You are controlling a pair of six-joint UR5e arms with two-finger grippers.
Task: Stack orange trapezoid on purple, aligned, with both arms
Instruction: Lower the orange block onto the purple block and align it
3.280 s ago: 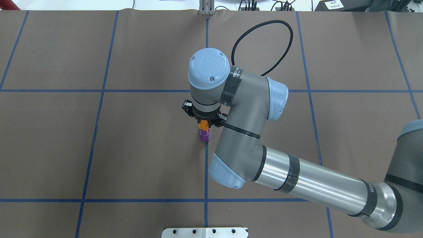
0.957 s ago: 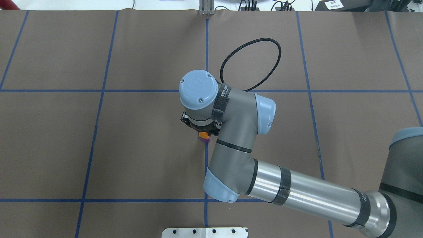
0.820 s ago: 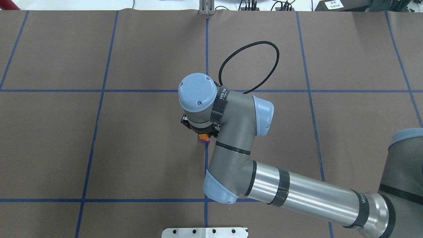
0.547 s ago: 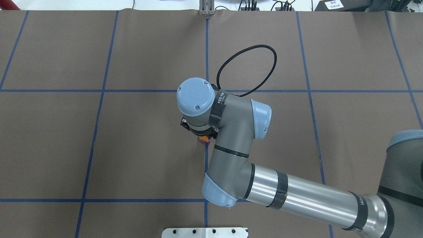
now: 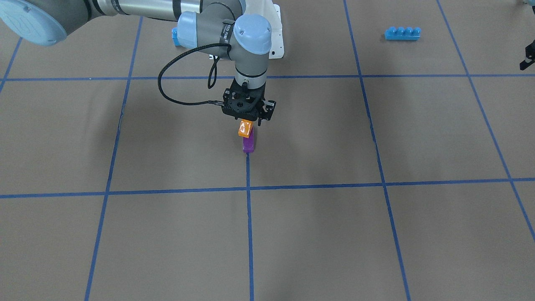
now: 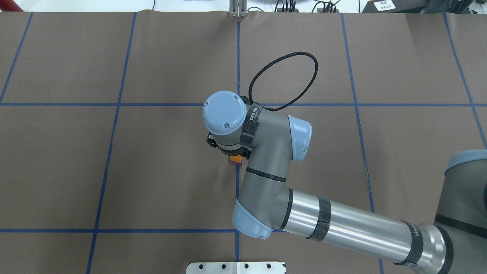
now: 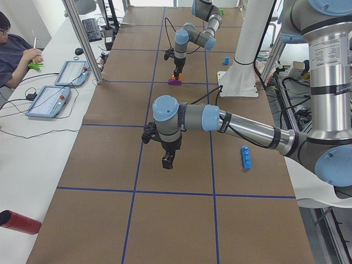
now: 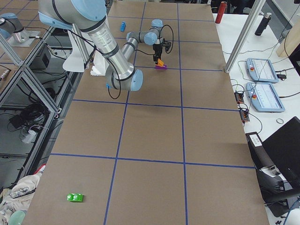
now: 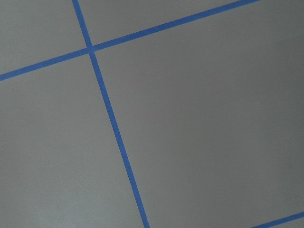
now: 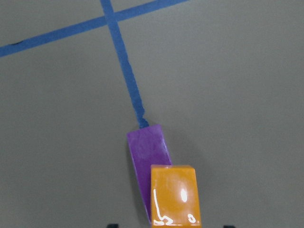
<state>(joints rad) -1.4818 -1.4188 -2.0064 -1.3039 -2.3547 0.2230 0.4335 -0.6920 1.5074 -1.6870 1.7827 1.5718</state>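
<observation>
Near the middle of the desk [image 5: 376, 234], as seen from the operators' side, the right pincer [image 5: 247, 122] points straight down, opening over the orange trapezoid [image 5: 245, 128]. The orange block is directly over the purple [image 5: 248, 144], which stands on the desk at the end of a blue tape line. Whether the two blocks touch cannot be told. A long blue brick [image 5: 402, 33] lies well apart, toward the desk edge on the robot's side. A black bit of the left pincer [image 5: 527, 55] shows at the frame's border.

From overhead, the right arm's wrist covers most of its pincer; only a strip of orange with a sliver of purple beneath peeks out.

From the desk's left end, the near left arm holds its pincer pointing down above the desk, apart from the blocks; I cannot tell if it is open or closed.

From the right end, the far blocks read as orange over purple under the right pincer. A small green item [image 8: 74, 198] lies near the desk's near corner.

The left wrist camera shows only desk cover and tape lines.

The right wrist camera shows orange overlapping the near part of the purple.
</observation>
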